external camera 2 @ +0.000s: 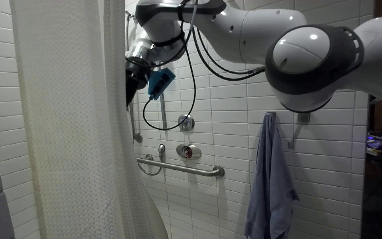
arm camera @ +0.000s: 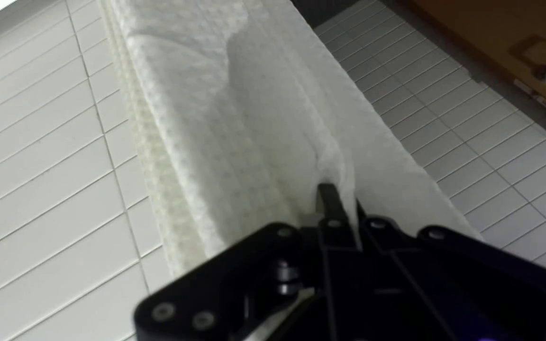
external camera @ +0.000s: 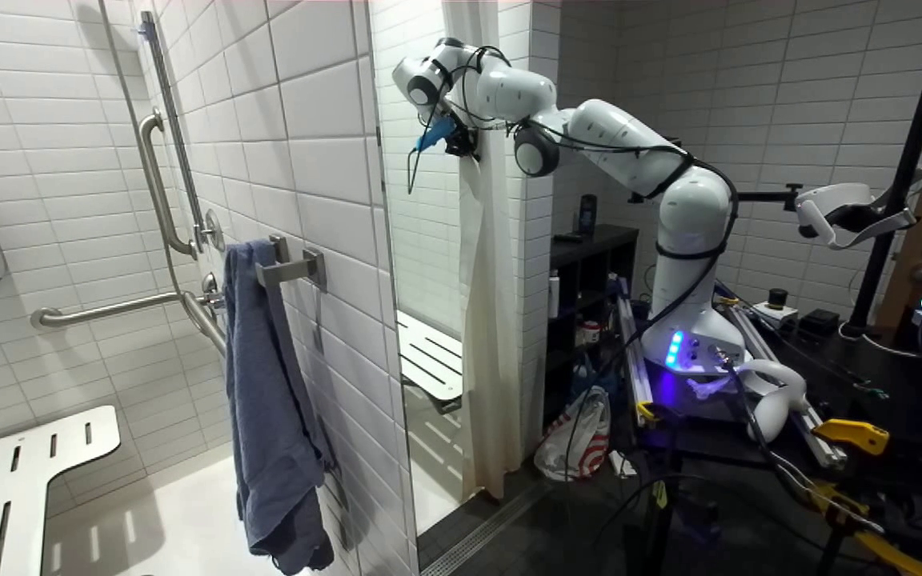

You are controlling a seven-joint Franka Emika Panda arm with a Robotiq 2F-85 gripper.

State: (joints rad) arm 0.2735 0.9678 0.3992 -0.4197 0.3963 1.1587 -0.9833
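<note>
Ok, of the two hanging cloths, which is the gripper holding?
The pale curtain: it is pinched in the gripper, while the blue towel hangs apart, against the tiled wall.

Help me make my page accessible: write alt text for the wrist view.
A black tool at the bottom pinches a fold of a pale curtain. White tiled walls show on both sides, with a brown door at upper right.
</note>
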